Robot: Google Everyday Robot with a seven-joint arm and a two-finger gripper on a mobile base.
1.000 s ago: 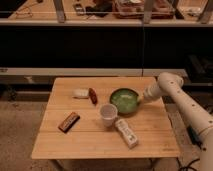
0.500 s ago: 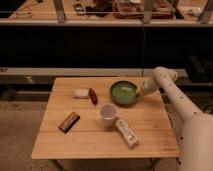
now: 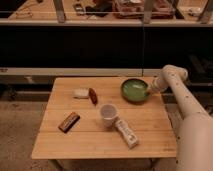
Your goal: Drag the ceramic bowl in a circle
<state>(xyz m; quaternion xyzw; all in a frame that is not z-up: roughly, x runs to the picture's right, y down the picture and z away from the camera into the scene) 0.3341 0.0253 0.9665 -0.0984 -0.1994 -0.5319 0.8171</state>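
Green glazed ceramic bowl (image 3: 134, 90), shallow and round, on the wooden surface (image 3: 85, 140) near its far right corner — gripper (image 3: 149, 90) at the right rim, open or clamped impossible to tell. Contact apparently made — circling drag seemingly under way.

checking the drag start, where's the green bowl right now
In the camera view the green bowl sits near the table's back right corner, beyond the white cup, with the gripper at its right rim.
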